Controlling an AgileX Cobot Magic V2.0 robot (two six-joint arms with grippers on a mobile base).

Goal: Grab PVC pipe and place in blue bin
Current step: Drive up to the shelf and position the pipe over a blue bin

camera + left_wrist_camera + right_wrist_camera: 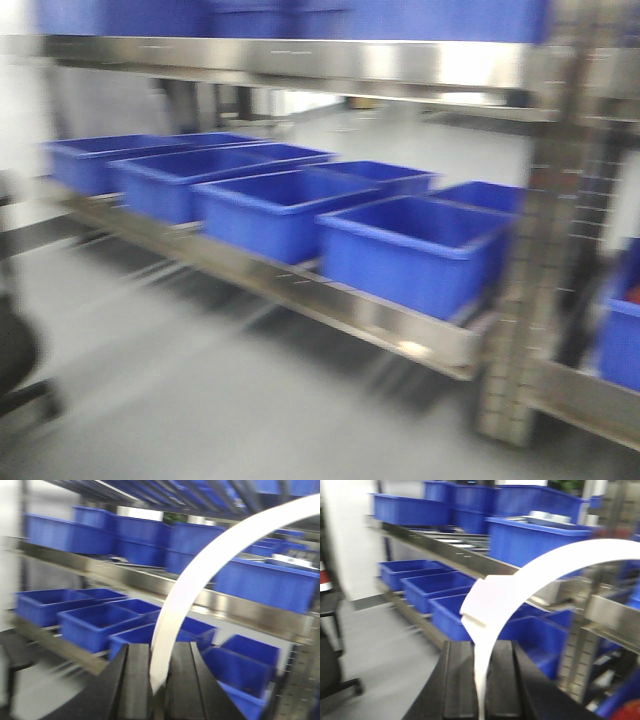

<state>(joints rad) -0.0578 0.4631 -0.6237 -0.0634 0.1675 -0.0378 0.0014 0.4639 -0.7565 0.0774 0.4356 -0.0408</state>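
Observation:
A white curved PVC pipe (200, 575) arcs up and to the right in the left wrist view, its lower end clamped between the black fingers of my left gripper (159, 652), which is shut on it. The right wrist view shows a similar white PVC pipe arch (535, 572) with a stepped end, held by my right gripper (482, 650), also shut. Open blue bins (410, 250) stand in a row on the lower shelf ahead. Neither gripper nor the pipe appears in the front view. All views are motion-blurred.
A steel rack (300, 290) carries the lower bins, and an upper shelf (165, 582) holds more blue bins (135, 540). A perforated upright post (540, 250) stands at the right. Grey floor (200, 400) lies in front. A dark chair base (330, 680) is at the left.

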